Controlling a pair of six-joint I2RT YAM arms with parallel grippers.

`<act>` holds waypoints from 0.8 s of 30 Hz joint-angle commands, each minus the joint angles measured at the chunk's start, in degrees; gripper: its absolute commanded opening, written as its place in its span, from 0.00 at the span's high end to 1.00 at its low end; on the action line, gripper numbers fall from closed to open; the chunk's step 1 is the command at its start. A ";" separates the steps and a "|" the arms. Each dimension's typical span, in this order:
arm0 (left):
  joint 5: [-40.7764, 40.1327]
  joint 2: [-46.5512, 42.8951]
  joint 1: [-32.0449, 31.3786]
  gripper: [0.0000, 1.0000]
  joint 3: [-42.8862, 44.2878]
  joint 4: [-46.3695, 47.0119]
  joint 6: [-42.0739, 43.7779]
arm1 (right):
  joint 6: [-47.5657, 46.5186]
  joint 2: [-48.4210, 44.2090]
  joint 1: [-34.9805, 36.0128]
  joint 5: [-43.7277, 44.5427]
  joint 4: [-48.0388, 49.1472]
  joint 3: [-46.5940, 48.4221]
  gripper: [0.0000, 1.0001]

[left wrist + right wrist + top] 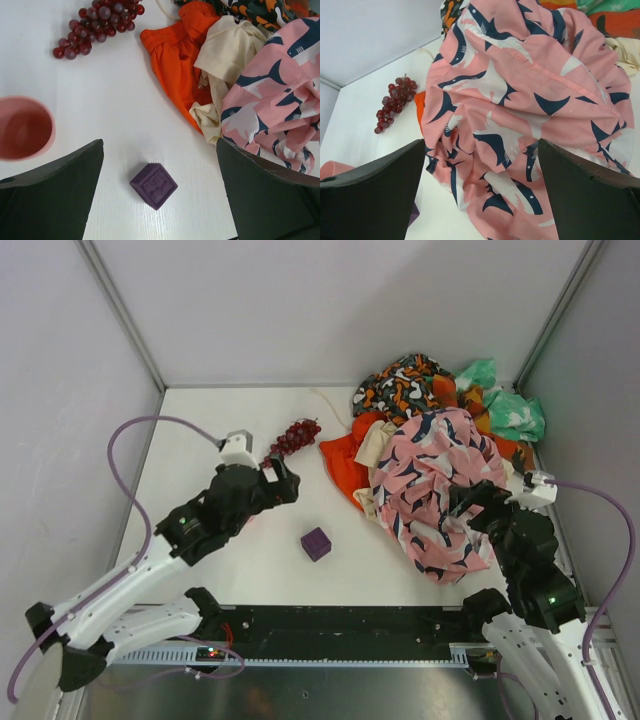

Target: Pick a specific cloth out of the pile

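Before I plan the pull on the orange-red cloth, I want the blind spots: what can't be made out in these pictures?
1. Orange-red cloth: every view shows only parts; the pink shark-print cloth and cream cloth cover the rest. No tag visible.
2. Pink cup: left wrist view, blurred, cut by the left edge.
3. Right pincer: right wrist view, whether it touches the pink shark-print cloth is unclear.

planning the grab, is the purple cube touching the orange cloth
Apart. Left wrist view shows bare table between purple cube and orange cloth.

surface: white table (270,565) | on it: grapes (293,438) | purple cube (316,543) | pink cup (22,127) | cloth pile (440,470)
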 commanded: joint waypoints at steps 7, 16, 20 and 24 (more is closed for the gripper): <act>1.48 -14.02 0.31 0.00 -10.30 0.53 -3.93 | -10.32 11.63 1.68 -18.69 13.23 3.45 0.01; 0.33 -10.79 0.37 0.00 -10.59 0.62 -5.90 | -20.57 55.67 26.24 27.65 5.93 21.54 0.01; 0.92 -4.02 0.39 0.00 -7.93 0.50 -6.93 | -23.42 69.56 25.13 24.29 8.33 25.21 0.01; 1.39 2.38 0.72 0.00 -5.28 0.49 -7.14 | -24.02 78.78 22.23 24.17 9.37 27.24 0.01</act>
